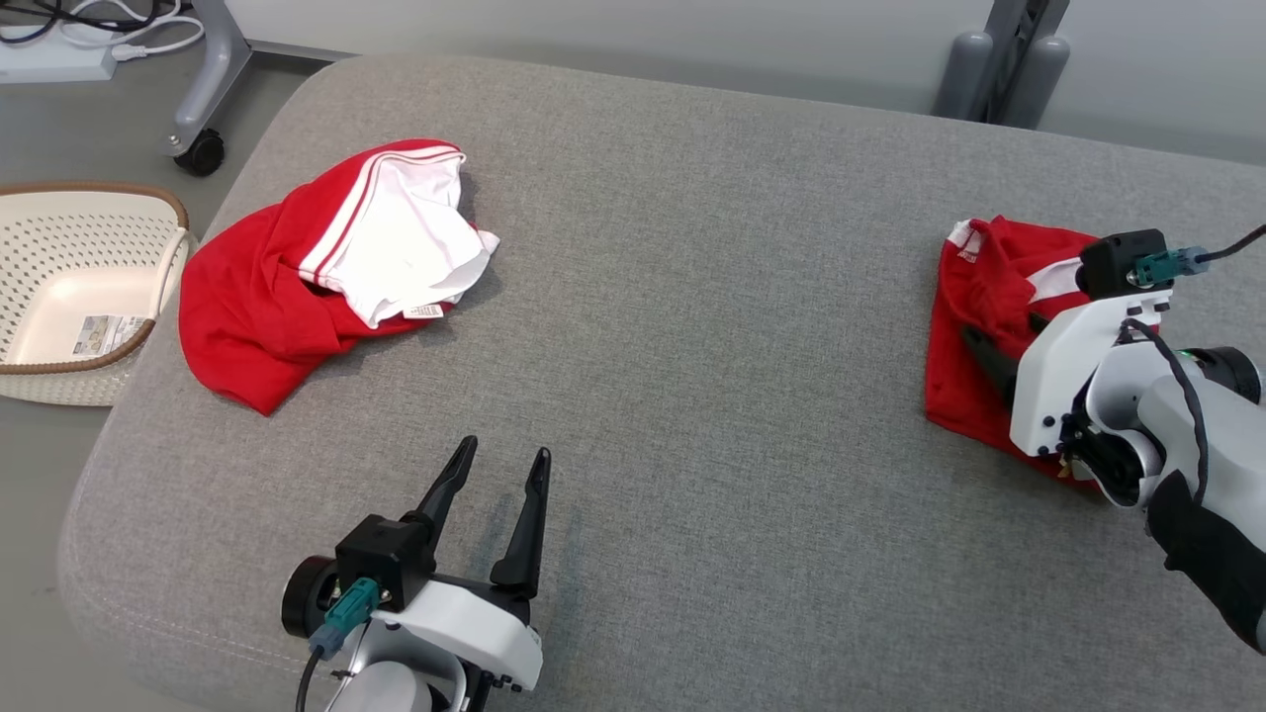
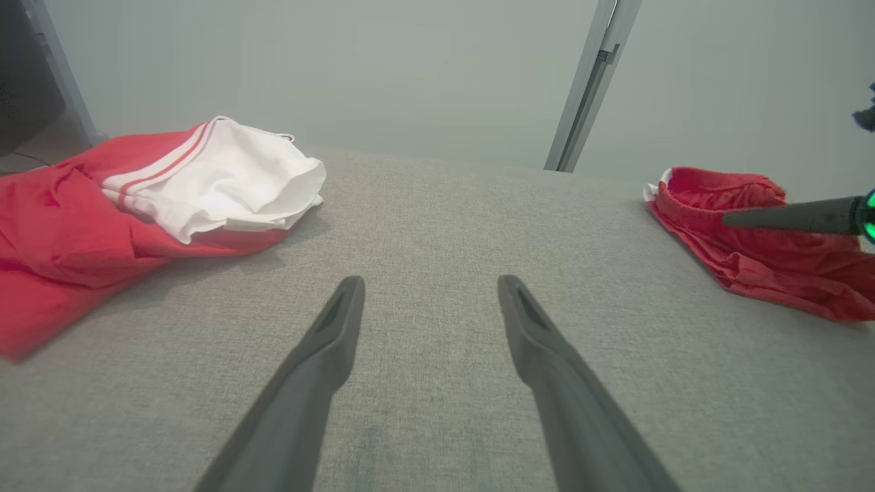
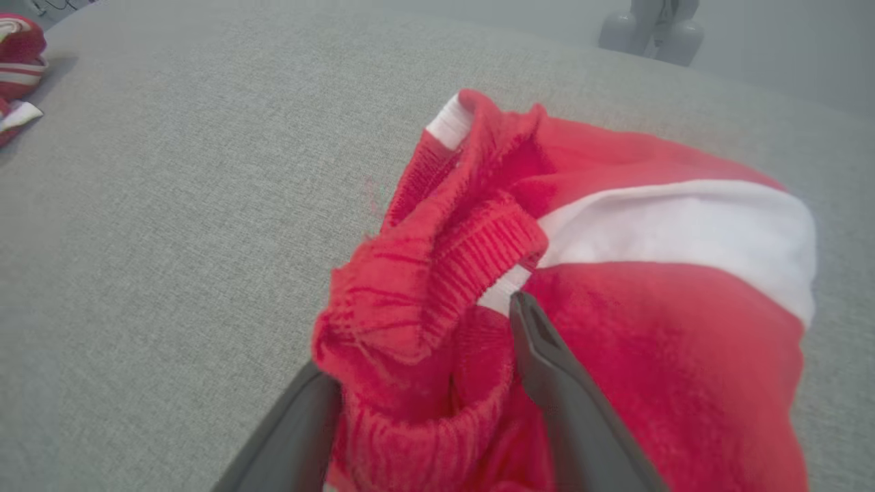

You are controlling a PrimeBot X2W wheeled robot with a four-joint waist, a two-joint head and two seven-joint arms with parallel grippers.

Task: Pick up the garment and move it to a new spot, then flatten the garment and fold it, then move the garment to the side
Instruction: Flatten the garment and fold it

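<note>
Flat heathered grey right across the grey fabric-covered padded table (image 1: 692, 297). On the left, the crumpled red jersey garment (image 1: 247, 307): bright red, with a big white panel and thin red and white stripes along its edge. On the right, the folded red knit garment (image 3: 649, 328): same red, one broad white band, ribbed red waistband. The cream perforated plastic basket (image 1: 59, 247) has a brown rim. The left tool (image 1: 499, 460) has dark grey fingers (image 2: 547, 355), a white housing and a teal plug; the right tool (image 3: 424, 342) has the same colours.

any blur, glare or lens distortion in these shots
Head view: even soft light, sharp, faint shadow beside the crumpled garment. Left wrist view: wide-angle stretch on the left gripper, wall hazy. Right wrist view: folded garment soft up close, cushion edge bowed. No glare.
</note>
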